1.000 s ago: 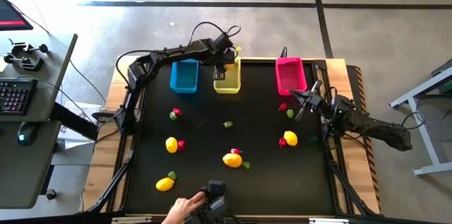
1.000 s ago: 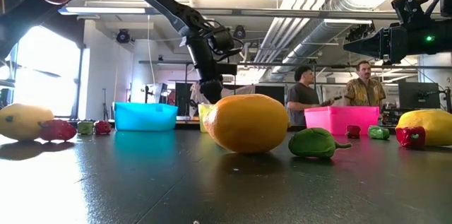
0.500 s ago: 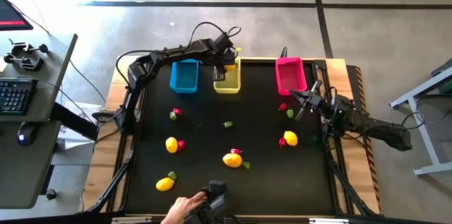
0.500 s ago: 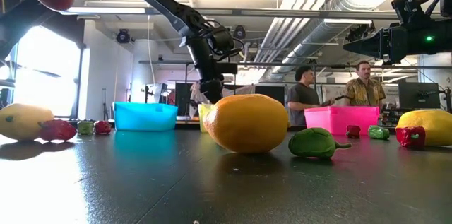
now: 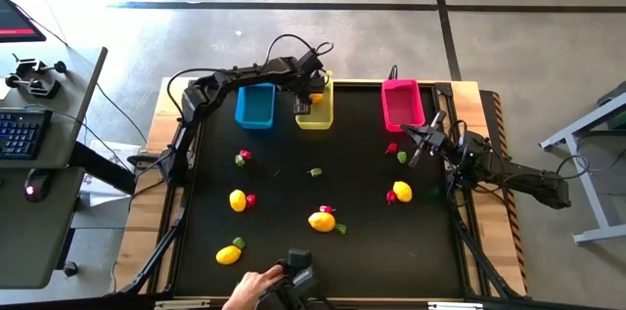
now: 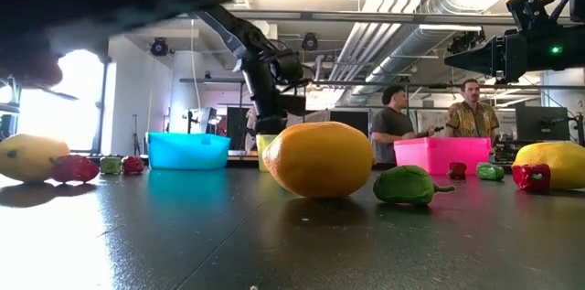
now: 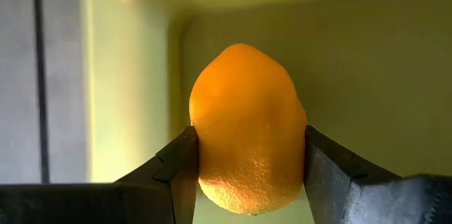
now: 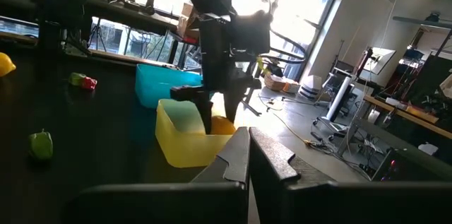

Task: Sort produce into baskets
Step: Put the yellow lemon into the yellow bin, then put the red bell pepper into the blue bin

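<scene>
My left gripper (image 5: 304, 105) is over the yellow basket (image 5: 317, 117) at the table's far side, shut on an orange-yellow lemon (image 7: 247, 125); the basket's inner walls (image 7: 367, 75) show behind the fruit. The blue basket (image 5: 254, 105) stands left of it and the pink basket (image 5: 402, 103) to its right. My right gripper (image 5: 418, 142) hangs shut and empty near the pink basket, above a red bit (image 5: 391, 148) and a green bit (image 5: 402, 157). Lemons (image 5: 238, 199) (image 5: 322, 220), red bits and green bits lie scattered on the black table. My left gripper pinches the lemon between its two fingers (image 7: 176, 171), one on each side of its wide middle (image 7: 205, 146). The fingers point down into the yellow basket, and the lemon's long axis runs along them. I cannot tell whether the lemon touches the basket's floor.
More lemons lie at the near left (image 5: 229, 253) and at the right (image 5: 402, 191). A person's hand (image 5: 256, 286) with a dark device (image 5: 298, 269) is at the near edge. Two people (image 6: 430, 125) stand in the room beyond the table.
My left gripper has shifted a little toward the table's left over the yellow basket, still shut on the lemon. A dark blurred shape has come across the top left of the low view.
</scene>
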You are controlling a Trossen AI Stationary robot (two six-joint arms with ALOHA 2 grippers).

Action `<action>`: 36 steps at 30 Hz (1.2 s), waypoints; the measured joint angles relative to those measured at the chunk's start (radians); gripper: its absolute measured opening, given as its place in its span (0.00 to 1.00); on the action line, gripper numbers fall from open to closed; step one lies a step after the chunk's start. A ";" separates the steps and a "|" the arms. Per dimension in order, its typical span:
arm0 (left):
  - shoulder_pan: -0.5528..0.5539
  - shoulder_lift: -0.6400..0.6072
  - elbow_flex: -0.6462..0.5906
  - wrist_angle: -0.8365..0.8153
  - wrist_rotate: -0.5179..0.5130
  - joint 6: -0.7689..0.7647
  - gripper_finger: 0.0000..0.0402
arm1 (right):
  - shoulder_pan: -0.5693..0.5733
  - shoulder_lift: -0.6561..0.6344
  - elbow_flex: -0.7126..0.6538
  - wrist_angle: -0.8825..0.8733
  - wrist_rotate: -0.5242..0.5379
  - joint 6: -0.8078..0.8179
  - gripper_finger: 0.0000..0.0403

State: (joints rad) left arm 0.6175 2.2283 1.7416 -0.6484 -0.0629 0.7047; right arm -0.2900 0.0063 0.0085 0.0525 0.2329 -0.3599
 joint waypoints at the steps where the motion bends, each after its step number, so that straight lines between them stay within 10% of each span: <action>1: 0.000 0.002 0.000 0.000 -0.003 0.000 0.43 | 0.000 0.000 0.000 0.000 0.000 0.000 0.00; 15: -0.030 -0.035 -0.002 0.025 -0.116 -0.030 0.69 | 0.000 0.000 0.000 0.000 0.000 0.000 0.00; 26: -0.034 -0.069 -0.002 0.016 -0.075 -0.013 0.71 | 0.000 0.000 0.000 0.000 0.000 0.000 0.00; 36: 0.012 -0.223 -0.006 0.020 0.289 -0.165 0.56 | 0.000 0.000 0.000 0.000 0.000 0.000 0.00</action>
State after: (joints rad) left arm 0.6291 2.0057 1.7356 -0.6286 0.2266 0.5400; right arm -0.2898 0.0063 0.0086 0.0525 0.2326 -0.3599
